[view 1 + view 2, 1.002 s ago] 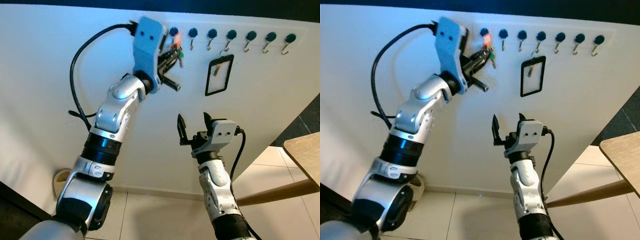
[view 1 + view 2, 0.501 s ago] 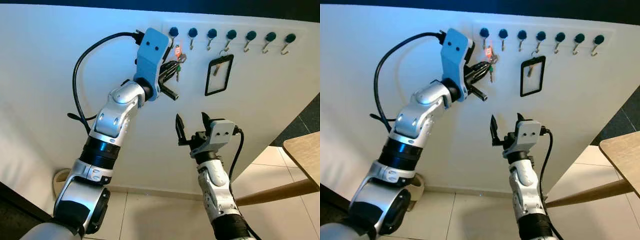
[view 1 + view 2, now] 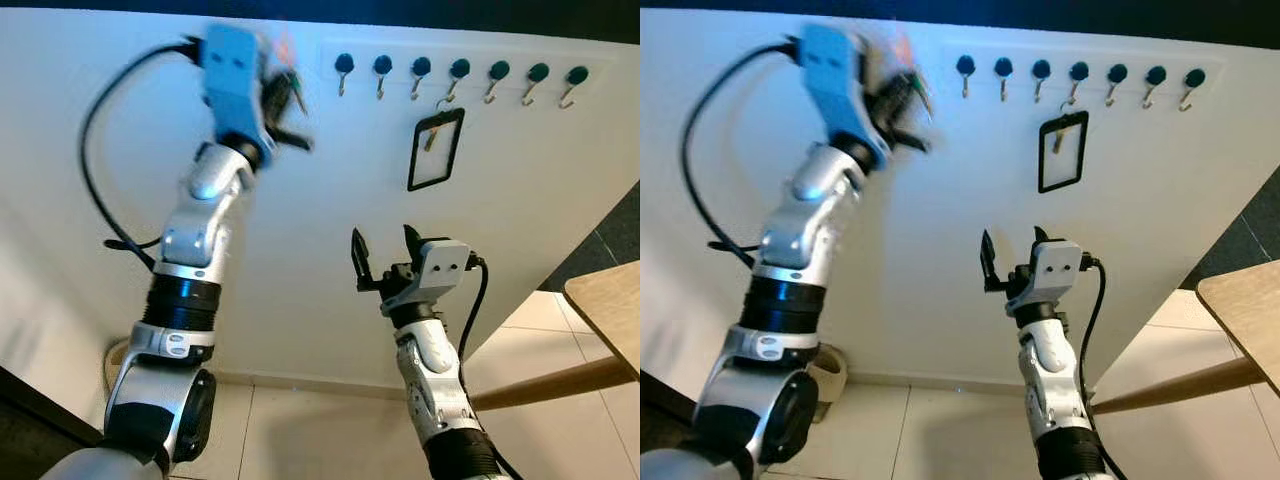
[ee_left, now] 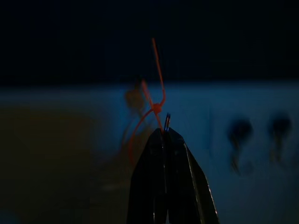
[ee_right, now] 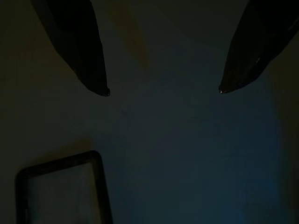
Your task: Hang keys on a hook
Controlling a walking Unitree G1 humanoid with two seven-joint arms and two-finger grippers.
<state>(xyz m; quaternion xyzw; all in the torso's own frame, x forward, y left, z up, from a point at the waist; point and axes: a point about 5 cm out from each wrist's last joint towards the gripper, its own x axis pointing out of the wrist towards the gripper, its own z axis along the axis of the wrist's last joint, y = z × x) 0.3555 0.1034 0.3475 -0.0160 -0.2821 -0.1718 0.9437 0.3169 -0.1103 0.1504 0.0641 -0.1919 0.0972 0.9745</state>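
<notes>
Across the top of the frame runs a white wall with a row of seven dark-knobbed hooks in the upper right, and a black-framed card holder hangs from the fourth hook. A wooden table edges in at the lower right, over a tiled floor.

My left arm reaches to the upper left of the frame, blurred, and my left gripper sits well left of the first hook, apart from the row. In the left wrist view its fingers are pressed together on the keys. The keys look like a small dark bunch with a thin orange-red loop and a sliver of metal sticking out past the fingertips. The loop rises away from the tips, so its long axis runs on along the line of the fingers, toward the wall. Blur hides how the individual keys lie.

My right gripper is in the middle of the frame, below the card holder, pointing up with its fingers spread apart and holding nothing.
</notes>
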